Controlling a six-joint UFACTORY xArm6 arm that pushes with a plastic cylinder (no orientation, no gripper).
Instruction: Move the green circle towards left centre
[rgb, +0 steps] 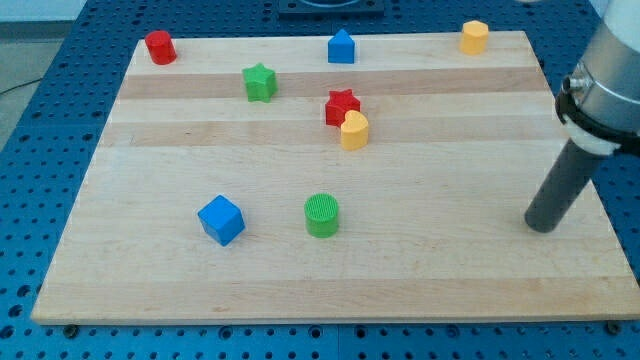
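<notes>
The green circle (322, 215) is a short green cylinder lying on the wooden board (440, 270), below the view's middle. My tip (541, 227) rests on the board far to the view's right of the green circle, at about the same height in the view and well apart from it. A blue cube (221, 220) lies to the view's left of the green circle, with a gap between them.
A red star (341, 105) touches a yellow block (354, 131) above the green circle. A green star (259, 82), a red cylinder (160, 47), a blue house-shaped block (341, 47) and a yellow hexagon (474, 37) lie along the view's top.
</notes>
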